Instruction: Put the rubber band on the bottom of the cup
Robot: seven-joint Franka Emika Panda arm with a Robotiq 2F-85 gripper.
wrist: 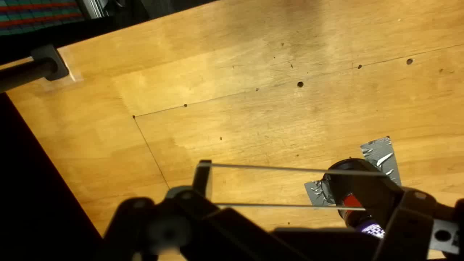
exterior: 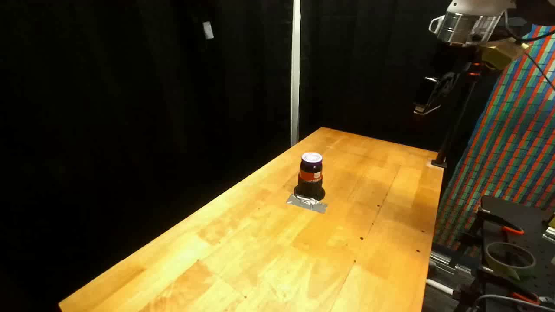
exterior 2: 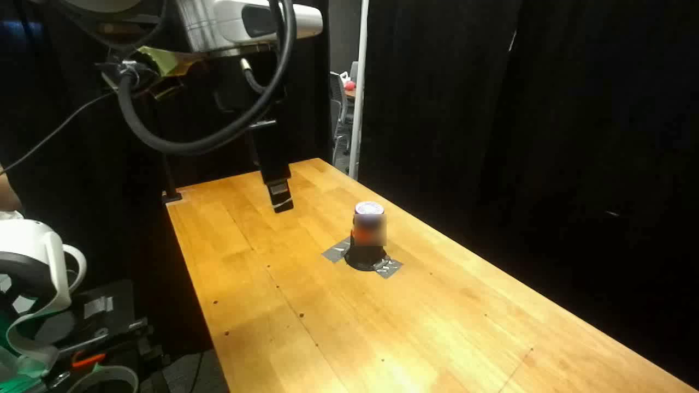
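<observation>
Black curtains (exterior: 143,112) fill much of the background in both exterior views, parted by a pale upright pole (exterior: 295,78), and below them a wooden table (exterior: 269,260) runs down to the lower edge of the frame. Near the middle of an exterior view stands the cup (exterior: 311,175), upright and dark, with an orange-red ring and a pale top, grey tape (exterior: 303,203) lying at its flared base. In the wrist view it shows at lower right, partly hidden by the gripper (wrist: 290,186), whose fingers (wrist: 201,178) are spread wide apart, holding the rubber band (wrist: 290,169) stretched around them, its two strands crossing the gap. In an exterior view a dark fingertip (exterior 2: 280,192) wearing the band sits left of centre, higher in the frame than the cup and apart from it; a blurred patch covers part of the cup there.
</observation>
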